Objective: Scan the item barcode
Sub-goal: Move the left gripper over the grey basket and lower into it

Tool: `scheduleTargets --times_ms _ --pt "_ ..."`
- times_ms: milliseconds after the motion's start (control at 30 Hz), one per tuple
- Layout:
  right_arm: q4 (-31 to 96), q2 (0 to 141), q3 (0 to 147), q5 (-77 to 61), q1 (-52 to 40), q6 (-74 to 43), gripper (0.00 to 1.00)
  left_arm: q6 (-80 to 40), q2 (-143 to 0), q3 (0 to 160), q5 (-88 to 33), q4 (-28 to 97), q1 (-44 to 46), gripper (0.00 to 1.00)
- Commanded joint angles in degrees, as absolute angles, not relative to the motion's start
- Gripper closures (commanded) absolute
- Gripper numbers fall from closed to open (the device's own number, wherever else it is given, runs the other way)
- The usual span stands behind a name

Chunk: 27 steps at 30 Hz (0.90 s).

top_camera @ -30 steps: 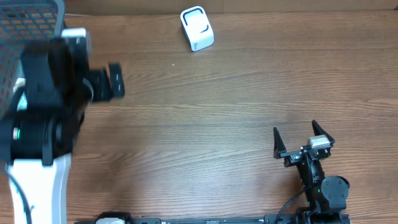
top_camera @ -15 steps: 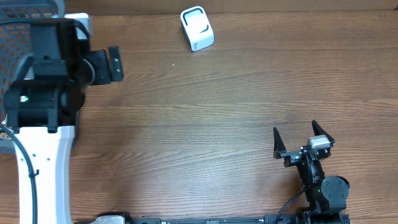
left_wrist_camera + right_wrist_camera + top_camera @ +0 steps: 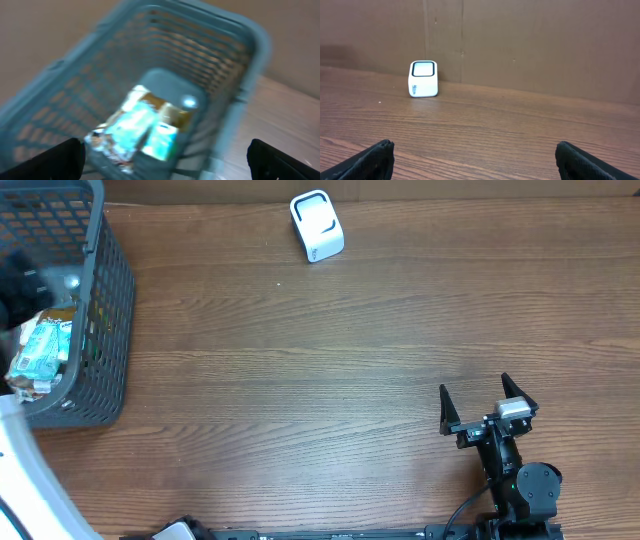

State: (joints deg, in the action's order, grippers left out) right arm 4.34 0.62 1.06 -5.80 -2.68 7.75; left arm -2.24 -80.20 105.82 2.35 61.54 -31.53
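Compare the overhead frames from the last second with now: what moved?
The left arm swung away to the left, mostly out of the overhead view, uncovering the basket and the packets inside; its wrist camera looks down into it. The left gripper is open; nothing was taken or let go. The right gripper, open, and the white scanner stayed put.

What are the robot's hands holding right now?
Nothing. The left gripper hangs open above the packets in the basket, and the right gripper sits open and empty over the table.
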Motion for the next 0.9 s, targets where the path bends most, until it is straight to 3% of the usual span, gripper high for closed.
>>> scheduleTargets --times_ms 0,200,500,700,867 --pt "4.23 0.21 0.45 -6.11 -2.92 7.99 0.00 1.80 -82.24 107.13 -1.37 61.21 -36.95 0.00" --pt "4.23 0.21 0.45 -6.11 -2.92 7.99 0.00 8.21 -88.58 107.13 -7.22 61.28 -43.11 0.00" --pt "4.23 0.21 0.45 -6.09 -2.92 7.99 0.00 15.42 -100.86 107.13 -15.07 64.34 -43.81 0.06" --pt "4.23 0.21 0.45 -6.11 -2.92 7.99 0.00 17.85 -106.61 107.13 -15.38 65.58 -43.77 0.26" --pt "4.23 0.21 0.45 -6.11 -2.92 7.99 0.00 20.25 -110.04 107.07 -20.64 65.80 -43.51 0.30"
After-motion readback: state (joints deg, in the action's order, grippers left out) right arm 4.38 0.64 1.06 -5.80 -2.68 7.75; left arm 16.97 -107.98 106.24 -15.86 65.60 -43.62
